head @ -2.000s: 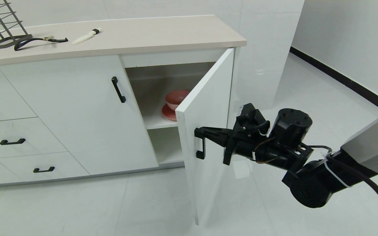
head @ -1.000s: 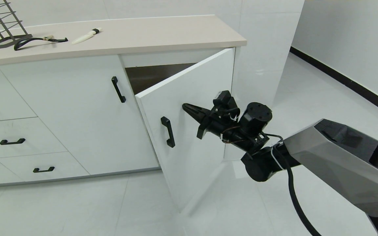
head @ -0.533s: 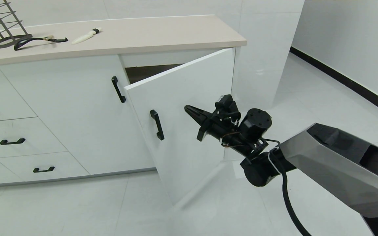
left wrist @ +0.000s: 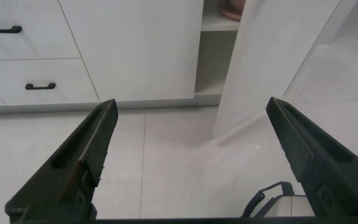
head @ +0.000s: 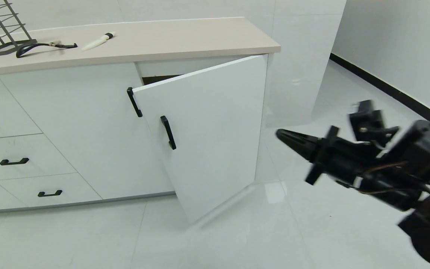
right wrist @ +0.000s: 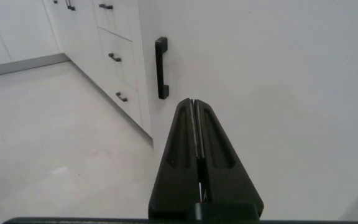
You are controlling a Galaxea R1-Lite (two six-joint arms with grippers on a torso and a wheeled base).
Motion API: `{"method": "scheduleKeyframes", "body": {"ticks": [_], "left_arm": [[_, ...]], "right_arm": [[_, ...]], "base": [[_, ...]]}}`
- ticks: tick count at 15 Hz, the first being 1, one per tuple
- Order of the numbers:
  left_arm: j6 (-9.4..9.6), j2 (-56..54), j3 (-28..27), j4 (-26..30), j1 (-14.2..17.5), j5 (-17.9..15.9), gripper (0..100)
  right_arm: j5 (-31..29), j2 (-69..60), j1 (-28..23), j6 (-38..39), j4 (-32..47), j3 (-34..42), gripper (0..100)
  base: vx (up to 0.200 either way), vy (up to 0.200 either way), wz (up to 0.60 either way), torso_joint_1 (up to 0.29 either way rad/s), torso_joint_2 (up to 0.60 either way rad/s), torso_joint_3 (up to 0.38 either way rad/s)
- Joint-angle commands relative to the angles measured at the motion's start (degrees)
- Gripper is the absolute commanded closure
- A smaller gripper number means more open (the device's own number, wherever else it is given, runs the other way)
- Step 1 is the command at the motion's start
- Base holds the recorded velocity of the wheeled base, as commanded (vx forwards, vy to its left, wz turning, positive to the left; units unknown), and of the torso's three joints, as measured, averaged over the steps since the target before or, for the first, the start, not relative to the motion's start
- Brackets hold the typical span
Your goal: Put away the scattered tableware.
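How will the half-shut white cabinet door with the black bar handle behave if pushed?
The white cabinet door stands ajar, pivoting at its right edge, so a light push probably swings it shut. Its glossy flat face may let the shut right gripper slide.

The right arm (head: 405, 168) extends from the right at mid height, its black wrist roughly level and the right gripper (head: 280, 134) pointing left, fingers (right wrist: 182, 143) pressed together into a narrow wedge. The left gripper (left wrist: 191, 109) tilts forward and down, its two fingers (left wrist: 95, 146) spread wide apart
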Motion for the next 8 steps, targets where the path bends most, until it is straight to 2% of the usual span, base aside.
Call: {"method": "scheduleKeyframes", "body": {"ticks": [1,3,4,5,6,7,8], "left_arm": [[-0.06,0.0,0.0,0.0,0.0,0.0,0],[0.29,0.0,0.0,0.0,0.0,0.0,0],[0.99,0.0,0.0,0.0,0.0,-0.2,0],[1.17,0.0,0.0,0.0,0.0,-0.2,0],[0.73,0.0,0.0,0.0,0.0,-0.2,0],[0.73,0.0,0.0,0.0,0.0,-0.2,0],[0.82,0.0,0.0,0.0,0.0,-0.2,0]], "right_arm": [[2.2,-41.0,-17.2,-1.1,0.2,31.6,100],[2.4,-58.9,-20.0,-1.3,4.3,31.8,100],[2.4,-66.6,-24.0,-1.3,10.2,32.3,100],[2.5,-71.2,-25.5,-1.3,14.7,32.3,100],[2.6,-85.0,-26.4,-1.3,33.0,32.3,100],[3.4,-93.2,-26.3,-1.2,49.0,31.9,100],[5.0,-95.8,-27.4,-1.5,58.9,32.3,100]], "base": [[0.0,0.0,0.0,0.0,0.0,0.0],[0.0,0.0,0.0,0.0,0.0,0.0],[0.0,0.0,0.0,0.0,0.0,0.0],[0.0,0.0,0.0,0.0,0.0,0.0],[0.0,0.0,0.0,0.0,0.0,0.0],[0.0,0.0,0.0,0.0,0.0,0.0],[0.0,0.0,0.0,0.0,0.0,0.0]]}}
